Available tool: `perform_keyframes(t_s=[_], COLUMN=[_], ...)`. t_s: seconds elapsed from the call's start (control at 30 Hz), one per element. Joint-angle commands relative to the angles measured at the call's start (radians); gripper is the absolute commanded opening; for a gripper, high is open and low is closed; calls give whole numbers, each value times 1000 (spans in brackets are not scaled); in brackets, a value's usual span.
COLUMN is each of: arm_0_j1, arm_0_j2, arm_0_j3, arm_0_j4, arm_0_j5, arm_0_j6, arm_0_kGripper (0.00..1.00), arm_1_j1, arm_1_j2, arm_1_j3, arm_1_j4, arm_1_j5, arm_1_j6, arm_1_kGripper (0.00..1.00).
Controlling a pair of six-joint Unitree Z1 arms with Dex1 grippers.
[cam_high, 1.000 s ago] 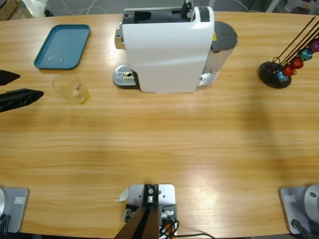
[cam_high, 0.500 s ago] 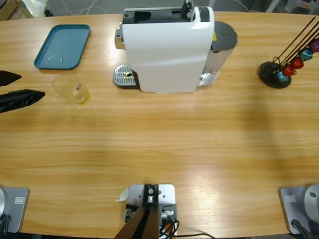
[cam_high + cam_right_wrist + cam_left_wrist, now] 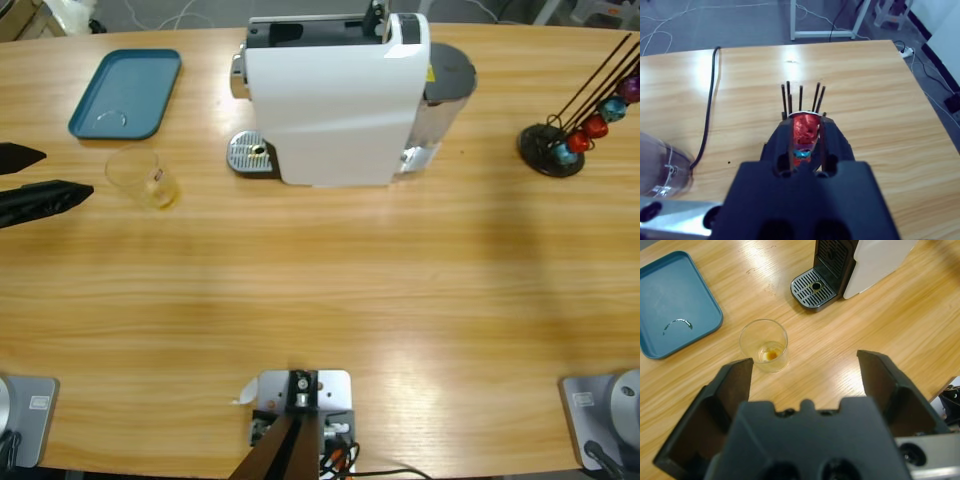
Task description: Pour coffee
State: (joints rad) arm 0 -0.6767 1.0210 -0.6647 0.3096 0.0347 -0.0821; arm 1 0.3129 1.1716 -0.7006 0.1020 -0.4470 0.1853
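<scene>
Left arm cut off by the high view's edge, capsule rack (image 3: 801, 107) mostly hidden behind right gripper's fingers (image 3: 781, 145)

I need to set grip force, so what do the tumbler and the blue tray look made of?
Tumbler: clear glass or hard plastic; the table shows through its wall. Tray: likely matte blue plastic, with a moulded raised rim and soft sheen.

Beyond the long wooden table (image 3: 880, 100), white cables (image 3: 670, 15) trail across grey floor (image 3: 740, 25).
</scene>
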Motion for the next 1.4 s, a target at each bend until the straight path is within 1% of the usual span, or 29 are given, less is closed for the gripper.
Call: perform_keyframes(t_s=[0.03, 0.07, 0.1, 0.13, 0.2, 0.23, 0.43, 0.63, 0.67, 0.7, 0.73, 0.87, 0.9, 0.93, 1.4], arm_0_j1=[-12, -13, -12, -13, -13, -13, -13, -13, -12, -13, -13, -13, -13, -12, -13], arm_0_j2=[19, 21, 22, 22, 22, 22, 22, 22, 24, 25, 25, 27, 27, 26, 25], arm_0_j3=[37, 37, 37, 37, 37, 37, 37, 37, 36, 36, 36, 36, 36, 36, 36], arm_0_j4=[-12, -12, -12, -12, -12, -12, -12, -12, -12, -12, -12, -12, -12, -12, -12], arm_0_j5=[-15, -15, -15, -15, -15, -15, -15, -15, -15, -15, -15, -15, -15, -15, -15], arm_0_j6=[-4, -4, -4, -4, -4, -4, -4, -4, -4, -4, -4, -4, -4, -4, -4], arm_0_kGripper=[895, 895, 895, 895, 895, 895, 895, 895, 895, 895, 895, 895, 895, 895, 895], arm_1_j1=[12, 12, 12, 12, 12, 12, 12, 11, 10, 9, 7, 5, 4, 3, -2], arm_1_j2=[-55, -56, -60, -64, -61, -61, -36, 9, 14, 20, 26, 46, 51, 53, 87], arm_1_j3=[-22, -22, -22, -22, -12, -4, 58, 58, 55, 53, 51, 52, 54, 56, 63], arm_1_j4=[61, 63, 65, 67, 68, 66, 29, 2, -2, -7, -10, -15, -15, -15, -33], arm_1_j5=[-9, -9, -9, -9, -8, -6, 5, 8, 8, 8, 8, 8, 8, 8, 6], arm_1_j6=[-14, -14, -14, -13, 2, 9, 53, 63, 63, 63, 63, 63, 63, 63, 65], arm_1_kGripper=[132, 172, 370, 595, 764, 780, 780, 756, 724, 664, 637, 611, 559, 549, 549])
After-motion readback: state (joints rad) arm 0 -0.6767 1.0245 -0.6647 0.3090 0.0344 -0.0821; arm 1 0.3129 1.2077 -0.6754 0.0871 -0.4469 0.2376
